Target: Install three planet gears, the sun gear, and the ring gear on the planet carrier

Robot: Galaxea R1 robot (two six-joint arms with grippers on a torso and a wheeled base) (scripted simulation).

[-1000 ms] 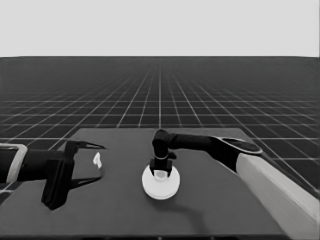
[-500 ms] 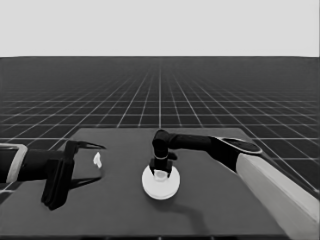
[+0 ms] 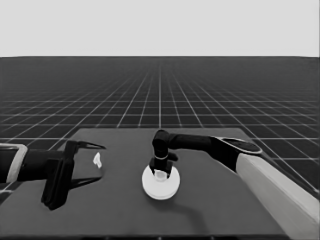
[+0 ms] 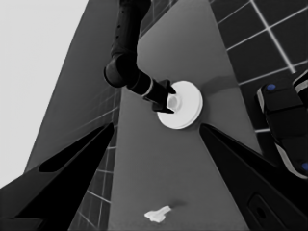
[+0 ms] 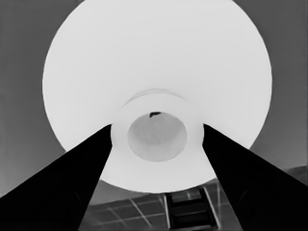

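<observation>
On the dark bench (image 3: 210, 210) a single large white round disc with a thick rim, the larger round part (image 3: 160, 182), lies flat near the middle, a little toward the near edge. No gears and no smaller round part can be seen anywhere around it.

The right end effector (image 3: 160, 172) stands directly over this disc, pointing straight down, with its black forearm reaching in from the disc's right side and bending at an elbow just behind it. In the right wrist view the two black fingers (image 5: 72, 187) sit on either side of a short white raised collar with a round hollow (image 5: 156, 137) at the disc's middle, and their inner edges touch the collar's outer wall, so this end effector is pinching the collar. The left wrist view shows the same: the right end effector (image 4: 166, 101) is closed on the small collar on top of the disc (image 4: 185, 106).

A thin white piece (image 3: 97, 160) lies on the bench well to the left of the disc, apart from it.

The left end effector (image 3: 87, 162) waits at the bench's left end, farther left than the disc, its two long fingers spread wide on either side of the thin white piece (image 4: 158, 213) without touching it.
</observation>
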